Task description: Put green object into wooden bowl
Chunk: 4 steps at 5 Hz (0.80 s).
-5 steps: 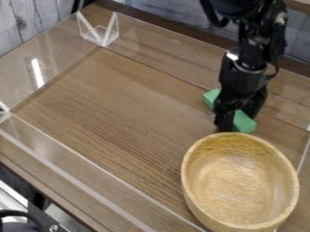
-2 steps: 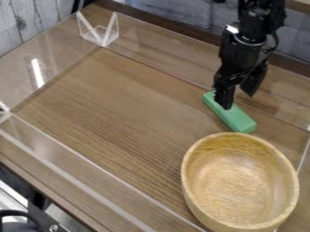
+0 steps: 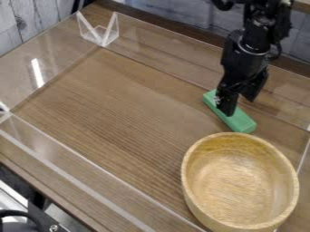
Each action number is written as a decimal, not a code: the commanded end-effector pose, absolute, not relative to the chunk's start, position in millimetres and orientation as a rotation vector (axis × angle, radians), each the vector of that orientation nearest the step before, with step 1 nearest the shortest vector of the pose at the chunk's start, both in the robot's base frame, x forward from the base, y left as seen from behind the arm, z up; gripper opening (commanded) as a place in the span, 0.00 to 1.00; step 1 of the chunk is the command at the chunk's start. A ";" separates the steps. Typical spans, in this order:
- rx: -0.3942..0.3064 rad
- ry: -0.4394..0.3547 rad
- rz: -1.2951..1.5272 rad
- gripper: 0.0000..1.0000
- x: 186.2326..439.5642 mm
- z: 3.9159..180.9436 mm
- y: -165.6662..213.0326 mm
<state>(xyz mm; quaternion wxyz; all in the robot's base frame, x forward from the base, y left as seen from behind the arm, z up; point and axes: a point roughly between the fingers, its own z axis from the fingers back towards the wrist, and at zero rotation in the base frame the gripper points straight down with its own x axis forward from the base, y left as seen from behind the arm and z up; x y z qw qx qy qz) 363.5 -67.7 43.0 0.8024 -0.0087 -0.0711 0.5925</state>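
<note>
The green object (image 3: 244, 120), a small flat mint-green bar, lies on the wooden tabletop just beyond the wooden bowl's far rim. My black gripper (image 3: 238, 102) hangs over the middle of the bar. Its jaws are open, with one finger to each side, and they cover part of the bar. The bar rests flat on the table and is not lifted. The wooden bowl (image 3: 190, 170), large, round and light tan, sits at the front right with nothing in it. A short gap separates it from the bar.
Low clear plastic walls (image 3: 49, 149) run around the tabletop. A small clear plastic stand (image 3: 97, 29) sits at the back left corner. The wood surface (image 3: 109, 100) stretches left of the bar and bowl.
The gripper rose off the green bar, leaving it mostly visible, then came back down over it. The bar and the bowl have stayed where they were.
</note>
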 end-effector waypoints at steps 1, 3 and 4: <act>-0.044 -0.206 1.336 1.00 373.3 57.2 -75.4; -0.020 -0.214 1.384 0.00 373.3 33.8 -72.7; -0.024 -0.191 1.436 0.00 367.8 46.7 -69.1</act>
